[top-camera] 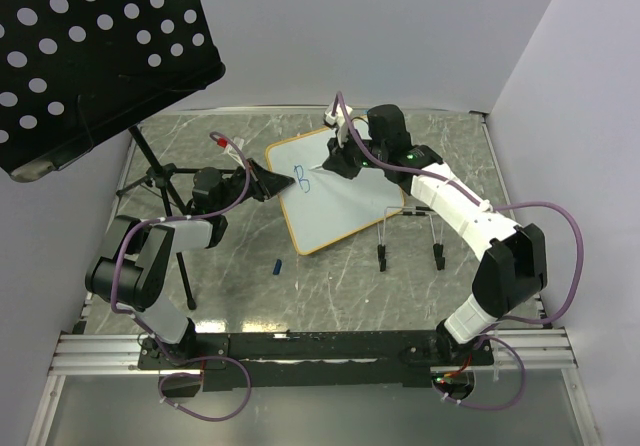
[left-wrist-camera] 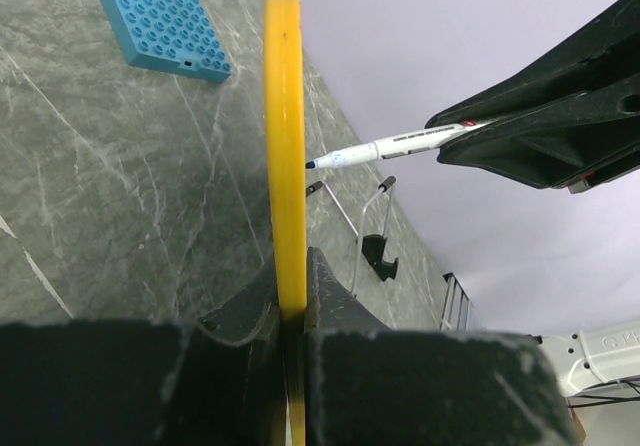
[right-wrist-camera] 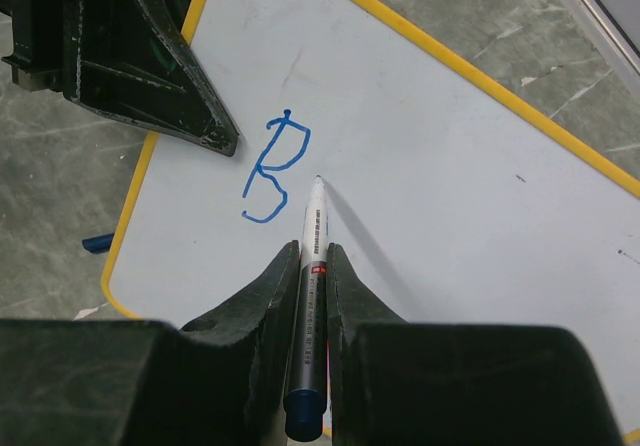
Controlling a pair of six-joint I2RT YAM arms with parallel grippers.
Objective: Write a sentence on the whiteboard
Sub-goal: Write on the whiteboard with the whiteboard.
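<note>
The whiteboard (top-camera: 345, 201) with its yellow rim (left-wrist-camera: 284, 136) is tilted up over the table. My left gripper (top-camera: 262, 180) is shut on its left edge, and the rim runs between the jaws (left-wrist-camera: 292, 296). The sentence shows as one blue letter B (right-wrist-camera: 272, 169) near that edge. My right gripper (right-wrist-camera: 314, 266) is shut on a white and grey marker (right-wrist-camera: 313, 236). The marker's tip meets its own shadow on the board just right of the B. In the left wrist view the marker (left-wrist-camera: 400, 146) points at the board's face.
A black perforated music stand (top-camera: 90, 46) on a tripod (top-camera: 160, 181) fills the back left. A wire stand with black feet (top-camera: 410, 236) sits right of the board. A blue studded plate (left-wrist-camera: 160, 16) and a small blue piece (top-camera: 277, 264) lie on the marble table.
</note>
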